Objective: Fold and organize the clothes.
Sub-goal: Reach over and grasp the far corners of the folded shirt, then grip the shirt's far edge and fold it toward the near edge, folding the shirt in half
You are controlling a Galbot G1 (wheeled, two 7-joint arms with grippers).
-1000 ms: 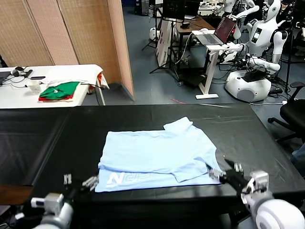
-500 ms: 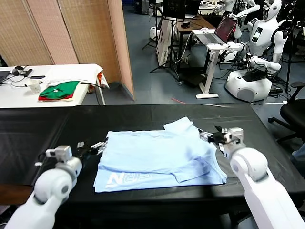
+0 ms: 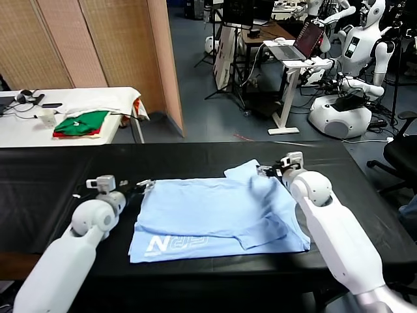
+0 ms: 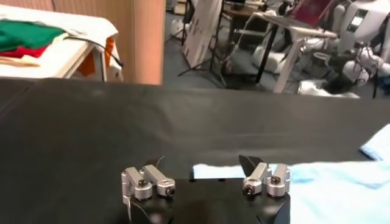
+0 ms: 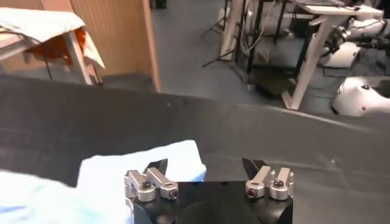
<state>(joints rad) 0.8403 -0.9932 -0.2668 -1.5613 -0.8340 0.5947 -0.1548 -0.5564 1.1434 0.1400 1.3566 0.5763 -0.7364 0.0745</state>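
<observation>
Pale blue shirt (image 3: 218, 212) lies partly folded on black table (image 3: 52, 189), at centre, white logo toward 7 o'clock, sleeve toward 1 o'clock. Left gripper (image 3: 144, 185) at shirt's 10 o'clock corner, jaws wide, holding nothing; fabric edge just beside one fingertip (image 4: 250, 163). Right gripper (image 3: 264, 172) over sleeve at 1 o'clock, jaws wide, empty. Green-and-red garments (image 3: 81, 124) on white side table (image 3: 19, 130), 11 o'clock.
</observation>
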